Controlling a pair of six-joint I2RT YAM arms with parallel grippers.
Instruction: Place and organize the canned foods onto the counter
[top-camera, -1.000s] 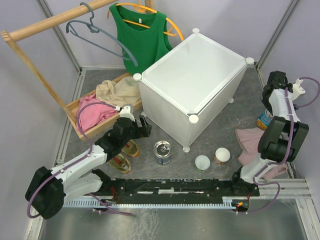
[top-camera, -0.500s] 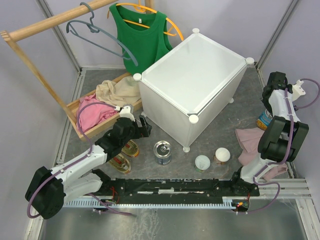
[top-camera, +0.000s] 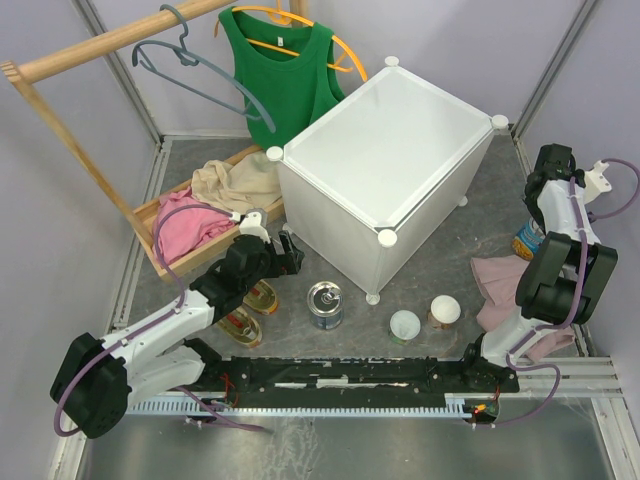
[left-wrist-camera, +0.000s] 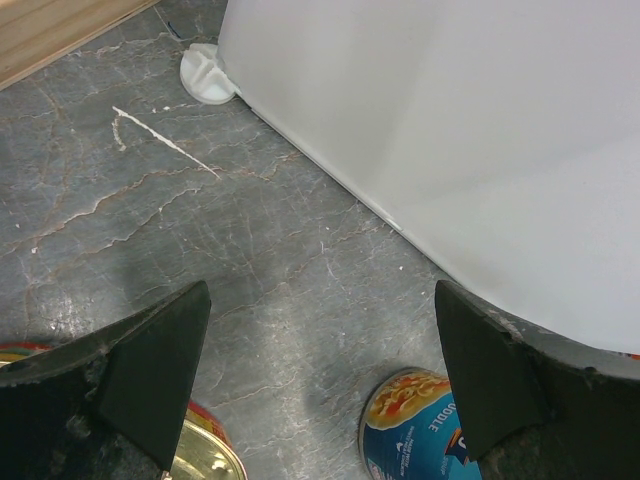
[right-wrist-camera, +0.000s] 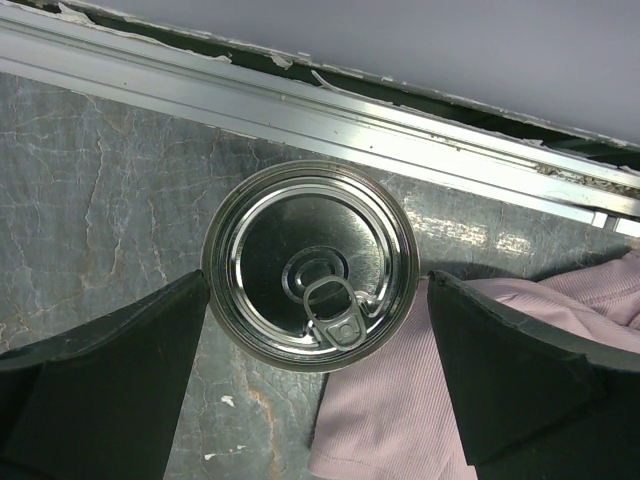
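The counter (top-camera: 385, 160) carries no can on its top. All six stand on the surface (top-camera: 440, 255):

- One tall can (right-wrist-camera: 310, 265) is at the far right, against a pink cloth (right-wrist-camera: 400, 420).
- A second tall can (top-camera: 326, 304) is by the counter's near corner.
- Two white-lidded cans (top-camera: 405, 325) are to its right.
- Two oval tins (top-camera: 262, 296) are to its left.

The right gripper (right-wrist-camera: 318, 290) hangs over the far-right can. Its fingers are spread wide either side of the lid and grip nothing. The left gripper (left-wrist-camera: 320, 300) is likewise wide open and empty, over bare surface between an oval tin and the second tall can.

Over the last second neither arm nor any can has visibly moved. Judgement: the task stands at its outset, and the right fingers have yet to close on the can.
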